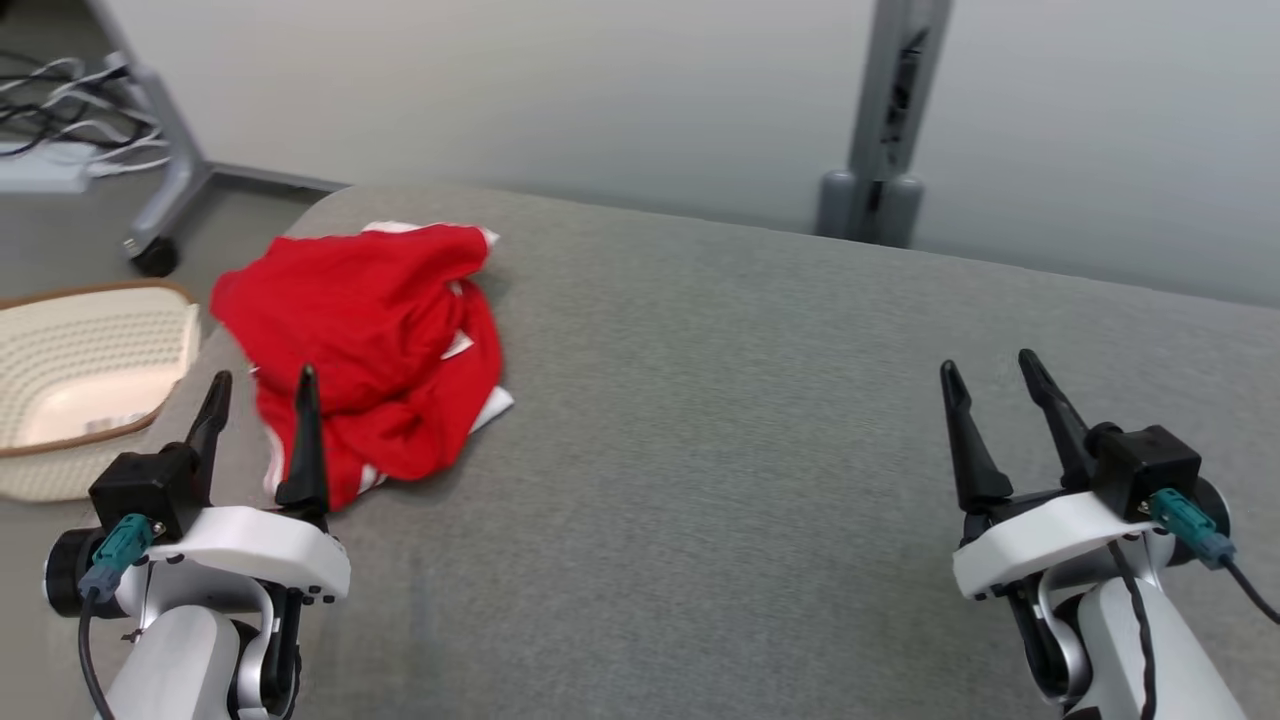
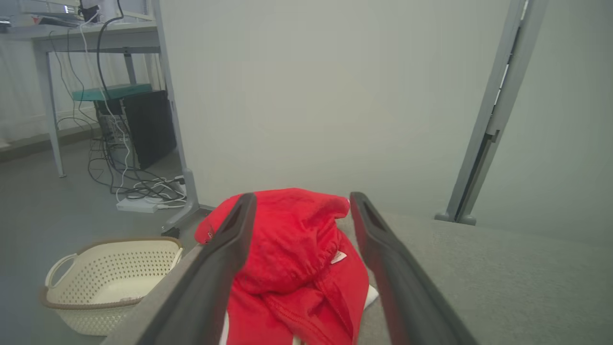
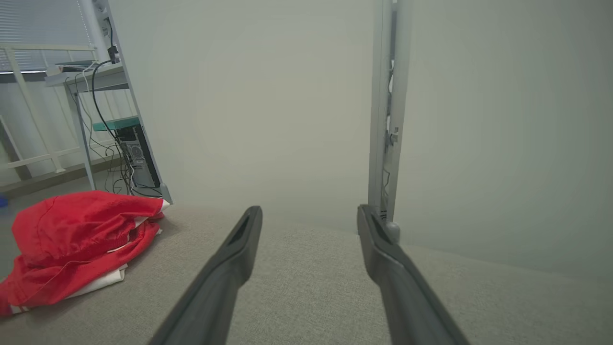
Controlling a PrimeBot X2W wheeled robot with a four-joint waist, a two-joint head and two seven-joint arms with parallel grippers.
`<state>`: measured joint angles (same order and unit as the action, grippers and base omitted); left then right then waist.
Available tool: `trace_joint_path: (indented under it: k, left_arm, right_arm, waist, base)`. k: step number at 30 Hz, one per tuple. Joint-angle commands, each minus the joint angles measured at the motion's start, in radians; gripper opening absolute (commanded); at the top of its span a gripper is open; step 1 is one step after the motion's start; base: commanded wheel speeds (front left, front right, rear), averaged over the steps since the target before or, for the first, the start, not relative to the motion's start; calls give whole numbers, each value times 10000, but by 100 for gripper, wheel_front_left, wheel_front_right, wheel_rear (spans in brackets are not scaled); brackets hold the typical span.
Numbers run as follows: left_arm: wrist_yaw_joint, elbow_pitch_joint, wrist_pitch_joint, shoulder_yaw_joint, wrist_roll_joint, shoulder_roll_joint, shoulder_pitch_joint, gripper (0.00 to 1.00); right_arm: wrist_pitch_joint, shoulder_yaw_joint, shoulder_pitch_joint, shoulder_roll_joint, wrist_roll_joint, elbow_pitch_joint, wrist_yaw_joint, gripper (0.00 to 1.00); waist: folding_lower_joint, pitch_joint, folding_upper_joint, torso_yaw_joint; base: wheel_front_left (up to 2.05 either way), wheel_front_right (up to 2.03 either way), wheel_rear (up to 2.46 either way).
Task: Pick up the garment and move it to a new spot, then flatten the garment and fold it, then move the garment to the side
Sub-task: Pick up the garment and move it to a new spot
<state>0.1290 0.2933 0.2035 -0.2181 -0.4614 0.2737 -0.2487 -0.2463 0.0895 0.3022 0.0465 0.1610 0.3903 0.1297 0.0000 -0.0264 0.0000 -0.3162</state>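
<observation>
**Red garment heaped at upper left, both claws spread and empty**

Red cloth with white trim, the garment (image 1: pixel 370 340) lies crumpled in the upper left of the head view, on the grey fabric table (image 1: pixel 750 420) and close to its left edge and far corner. Nothing grips it, so the step in hand looks like the first pick-up.

The left gripper (image 1: pixel 264 375) sits at lower left with its fingers spread, and the heap's near edge lies level with their lower part in the head view. The right gripper (image 1: pixel 986 360) is at lower right, also spread and empty, well apart from the cloth.

To lift cleanly, the left claw should probably come down over a raised fold near the top of the heap. Pinching a loose white hem could drag the pile out in a tangle. The wide bare stretch at the frame's middle offers a good new spot.

A cream perforated basket (image 1: pixel 100 292) stands on the floor beyond the table's left edge, near enough that a careless pull might tip cloth off that side.

What kind of garment it is cannot be told, since sleeves, legs or openings are folded under. One dark left finger overlaps the cloth in the head view, and whether it touches is unclear. The left wrist view cuts off the heap's near part at the bottom edge.
</observation>
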Motion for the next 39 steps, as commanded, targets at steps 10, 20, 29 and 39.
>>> trace_joint_path:
  k: [10, 20, 29, 39]
  left_arm:
    - [194, -301, -1, 77, -127, 135, 248, 100]
    - [303, -456, -54, 12, -136, 151, 258, 100]
    - [334, -572, -22, 62, -167, 239, -92, 100]
    - [17, -537, -286, 342, -19, 899, -2473, 100]
  right_arm:
    - [13, 346, 252, 74, 110, 13, 15, 100]
    - [-53, 405, 352, 70, 149, 130, 15, 100]
    - [-48, 352, 405, 71, 48, 93, 15, 100]
    - [137, 437, 782, 75, -128, -127, 15, 100]
  waist:
    - [0, -215, 0, -1284]
    - [0, -323, 0, -1309]
    - [0, -489, 0, -1244]
    - [0, -1197, 0, -773]
  base:
    - [0, 0, 0]
    - [0, 0, 0]
    - [0, 0, 0]
    - [0, 0, 0]
